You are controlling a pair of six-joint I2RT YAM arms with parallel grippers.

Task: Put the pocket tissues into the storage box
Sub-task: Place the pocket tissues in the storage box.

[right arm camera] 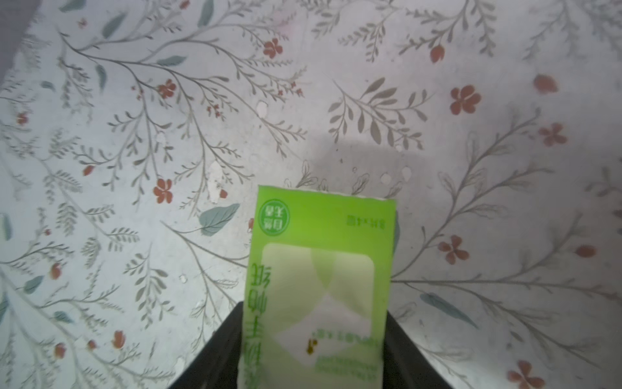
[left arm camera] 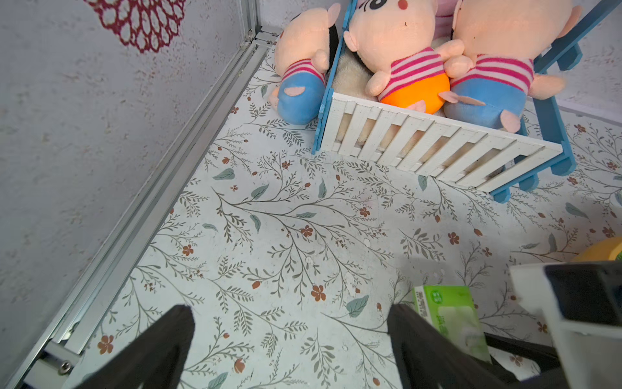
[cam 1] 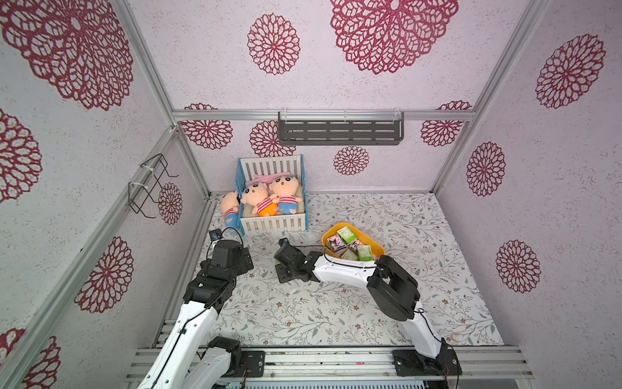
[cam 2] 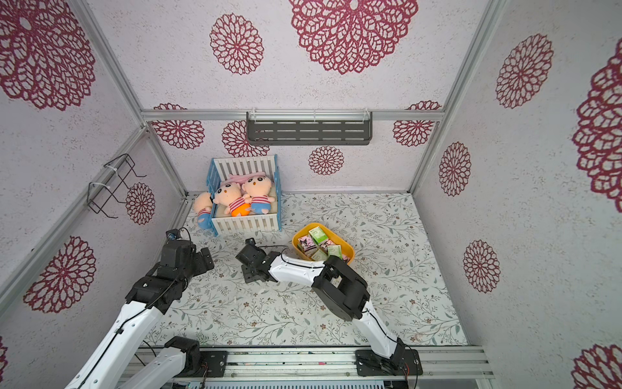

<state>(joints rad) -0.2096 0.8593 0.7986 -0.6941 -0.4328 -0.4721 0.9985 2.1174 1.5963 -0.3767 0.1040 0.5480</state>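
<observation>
Right end effector [right arm camera: 314, 308] seems clamped on the green-and-white soft tissue packet [right arm camera: 319, 235]; lift clear before swinging to the shallow yellow plastic tub [cam 1: 330, 232] on its right

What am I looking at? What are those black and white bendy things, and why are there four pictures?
Those are a robot's left arm and right arm, with pinching claws called grippers. Two pictures look down from a camera above. The other two come from little cameras on each arm's wrist. On the flowery table stand a yellow storage box with tissue packets inside and a crate of plush dolls, one doll lying beside it. The right gripper pinches a green tissue packet. The left gripper is open and holds nothing.
</observation>
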